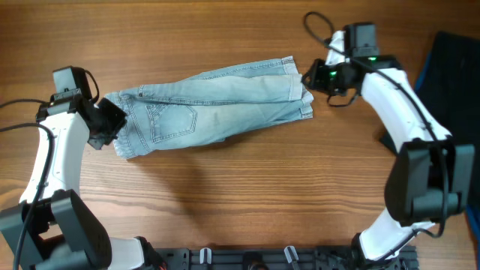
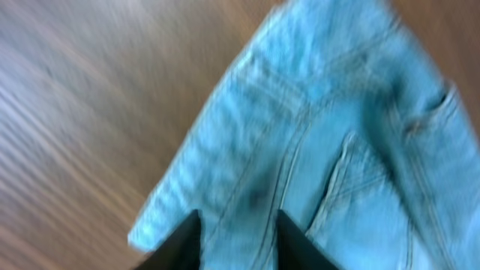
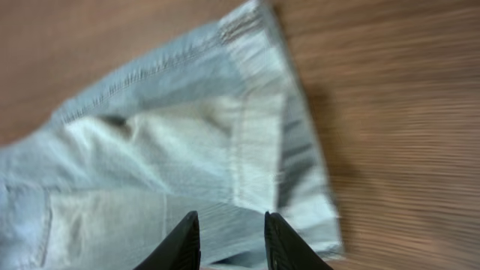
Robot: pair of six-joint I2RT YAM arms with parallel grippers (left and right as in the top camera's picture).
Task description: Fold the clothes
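The clothes, light blue denim shorts (image 1: 217, 105), lie lengthwise across the wooden table, waistband to the left and leg hems to the right. My left gripper (image 1: 112, 120) is at the waistband end. In the left wrist view its jaws (image 2: 238, 214) stand apart above the blurred denim (image 2: 337, 127), with nothing pinched between them. My right gripper (image 1: 309, 77) is at the hem end. In the right wrist view its jaws (image 3: 231, 215) are parted over the pale leg fabric (image 3: 172, 150), near the hemmed edge.
A dark cloth with a bright blue edge (image 1: 450, 60) lies at the far right of the table. A black cable (image 1: 319, 26) loops behind the right arm. A black rail (image 1: 262, 259) runs along the front edge.
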